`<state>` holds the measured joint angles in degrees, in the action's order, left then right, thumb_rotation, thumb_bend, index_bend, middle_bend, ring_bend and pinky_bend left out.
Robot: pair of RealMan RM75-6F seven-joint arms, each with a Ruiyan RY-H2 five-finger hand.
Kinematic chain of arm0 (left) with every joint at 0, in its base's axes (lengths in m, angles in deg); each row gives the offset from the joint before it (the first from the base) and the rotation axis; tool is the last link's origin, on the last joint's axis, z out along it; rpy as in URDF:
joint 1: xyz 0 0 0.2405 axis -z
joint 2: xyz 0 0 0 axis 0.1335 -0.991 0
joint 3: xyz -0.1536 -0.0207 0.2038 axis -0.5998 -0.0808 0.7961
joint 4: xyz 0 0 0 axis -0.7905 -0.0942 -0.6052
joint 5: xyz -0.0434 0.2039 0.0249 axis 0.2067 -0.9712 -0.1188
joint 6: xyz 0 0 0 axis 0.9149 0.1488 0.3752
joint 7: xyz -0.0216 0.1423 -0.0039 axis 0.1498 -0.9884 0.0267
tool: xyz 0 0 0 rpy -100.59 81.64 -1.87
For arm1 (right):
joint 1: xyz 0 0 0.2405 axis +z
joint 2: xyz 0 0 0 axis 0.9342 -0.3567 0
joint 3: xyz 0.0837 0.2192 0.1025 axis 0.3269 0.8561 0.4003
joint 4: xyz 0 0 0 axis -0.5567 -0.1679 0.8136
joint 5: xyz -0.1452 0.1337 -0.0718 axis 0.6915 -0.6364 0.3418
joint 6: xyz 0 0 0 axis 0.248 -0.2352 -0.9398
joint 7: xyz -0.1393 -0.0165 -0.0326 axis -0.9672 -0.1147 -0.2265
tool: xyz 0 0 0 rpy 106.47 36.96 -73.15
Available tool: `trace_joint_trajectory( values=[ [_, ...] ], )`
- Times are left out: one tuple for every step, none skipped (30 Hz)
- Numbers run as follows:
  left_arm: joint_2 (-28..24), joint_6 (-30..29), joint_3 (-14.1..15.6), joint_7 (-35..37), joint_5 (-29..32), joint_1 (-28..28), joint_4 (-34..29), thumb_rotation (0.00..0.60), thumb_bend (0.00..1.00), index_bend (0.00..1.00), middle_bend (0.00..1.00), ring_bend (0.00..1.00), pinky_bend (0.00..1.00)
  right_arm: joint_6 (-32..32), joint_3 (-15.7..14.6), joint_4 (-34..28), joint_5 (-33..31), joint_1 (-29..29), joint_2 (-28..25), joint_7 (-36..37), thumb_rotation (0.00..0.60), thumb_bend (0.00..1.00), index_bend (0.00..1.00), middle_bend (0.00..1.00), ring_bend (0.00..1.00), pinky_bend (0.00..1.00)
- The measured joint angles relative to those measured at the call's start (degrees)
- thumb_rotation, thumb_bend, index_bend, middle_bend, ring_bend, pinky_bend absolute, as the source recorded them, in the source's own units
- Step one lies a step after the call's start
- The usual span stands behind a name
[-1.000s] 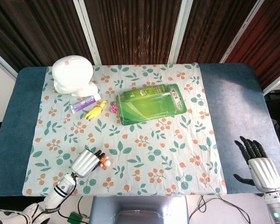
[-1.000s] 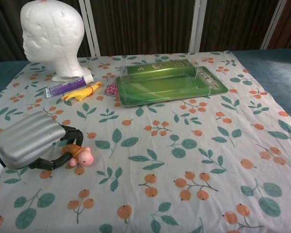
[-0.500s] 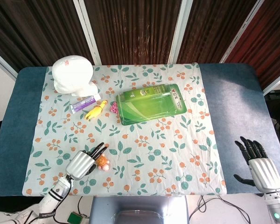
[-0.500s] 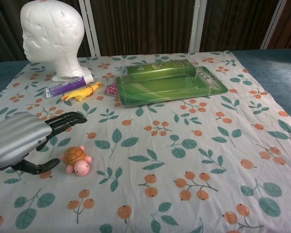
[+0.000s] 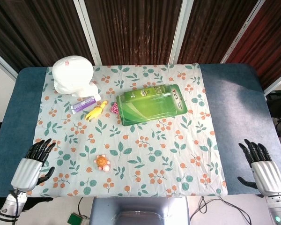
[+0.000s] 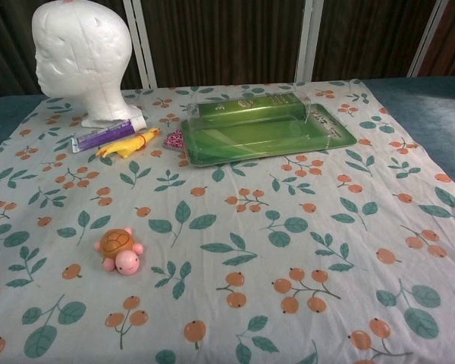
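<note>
Where both hands lie empty, one toy turtle (image 5: 102,162), one foam head (image 5: 73,74)

You have a toy turtle (image 5: 102,162) with an orange-brown shell and a pink head and feet. It lies on a white cloth (image 5: 145,154) printed with teal-green leaves and orange berries, and that cloth covers a dark blue table (image 5: 234,93). Your foam mannequin head (image 5: 73,75) is plain white. Beside it you see a purple tube (image 5: 82,105) with a white cap, a yellow rubber chicken (image 5: 96,111) and a small pink speckled object (image 5: 114,108). Your blister pack (image 5: 151,103) is bright green under clear plastic. Both your left hand (image 5: 32,166) and right hand (image 5: 263,168) have silver-grey backs and black fingers.
</note>
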<state>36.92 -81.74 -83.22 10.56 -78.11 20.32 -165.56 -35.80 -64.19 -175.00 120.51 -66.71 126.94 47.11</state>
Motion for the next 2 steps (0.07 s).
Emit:
trace_joint_trajectory(
  values=[
    [-0.7,-0.2,0.0,2.1,-0.1,-0.3,-0.1,0.6,0.34,0.0,0.0,0.0,0.11,-0.2,0.0,0.1,0.0,-0.2,0.1,-0.1,0.6,0.13,0.0,0.0,0.0,0.0],
    [-1.0,-0.2,-0.1,3.2,-0.1,-0.5,-0.1,0.6,0.34,0.0,0.0,0.0,0.11,-0.3,0.0,0.1,0.0,-0.2,0.1,-0.1,0.6,0.13,0.0,0.0,0.0,0.0]
  ],
)
